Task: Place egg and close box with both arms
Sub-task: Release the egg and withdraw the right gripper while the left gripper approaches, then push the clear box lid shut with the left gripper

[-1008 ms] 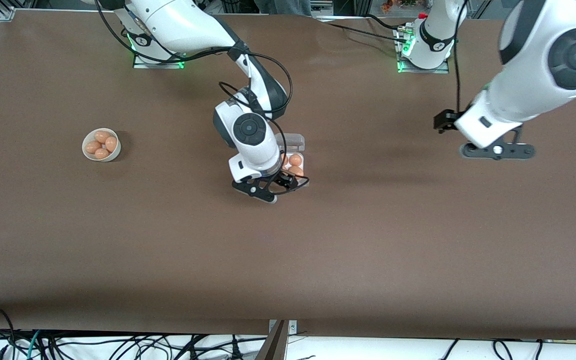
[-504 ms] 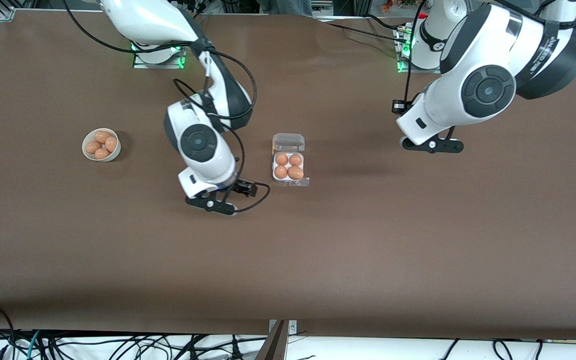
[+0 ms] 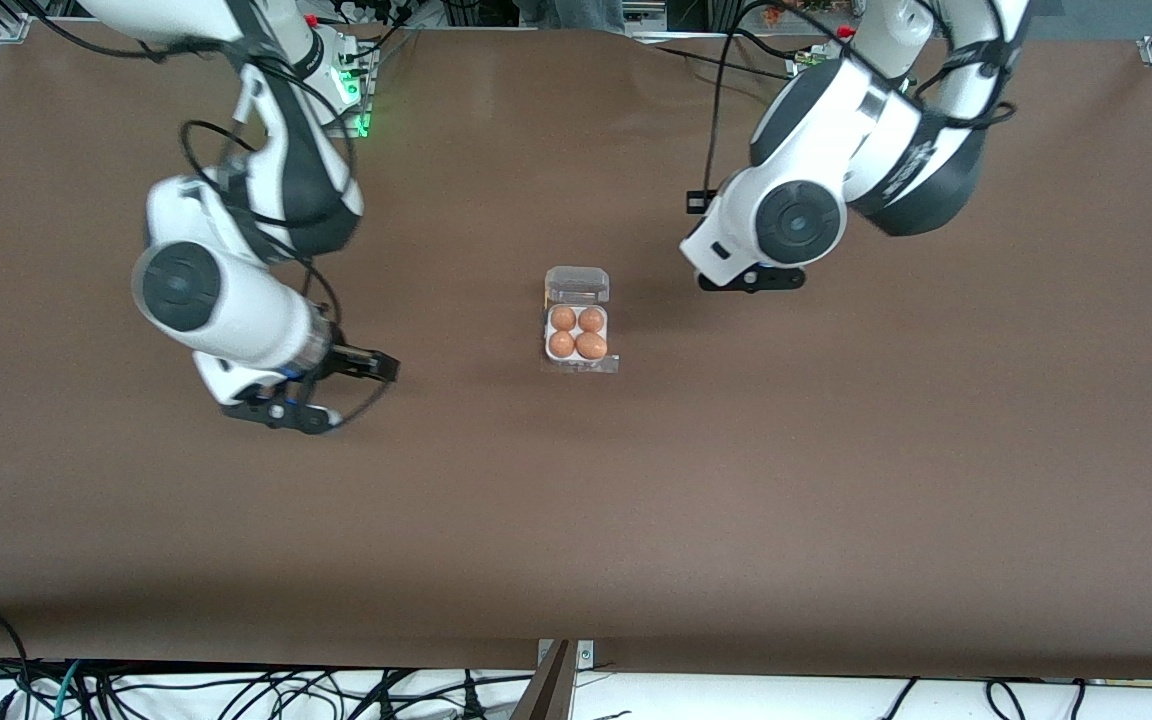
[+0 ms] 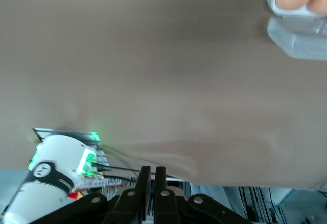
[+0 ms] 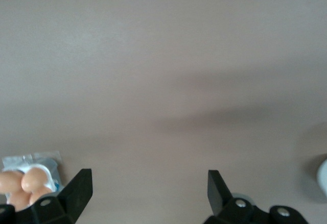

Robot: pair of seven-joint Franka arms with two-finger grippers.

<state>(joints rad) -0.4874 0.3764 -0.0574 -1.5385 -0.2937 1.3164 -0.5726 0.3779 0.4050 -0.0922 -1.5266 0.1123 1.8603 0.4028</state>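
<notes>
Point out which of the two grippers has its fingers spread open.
The right gripper, over bare table toward the right arm's end, has its fingers wide apart. The left gripper, beside the box, has its fingers pressed together.

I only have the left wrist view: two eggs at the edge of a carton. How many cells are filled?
Observer: All four. The front view shows four eggs in the box.
Operator: Is the lid down?
Observer: No. The lid lies open, farther from the front camera than the eggs.
Operator: And the right gripper?
Observer: The right gripper is open and empty, over the table toward the right arm's end.
</notes>
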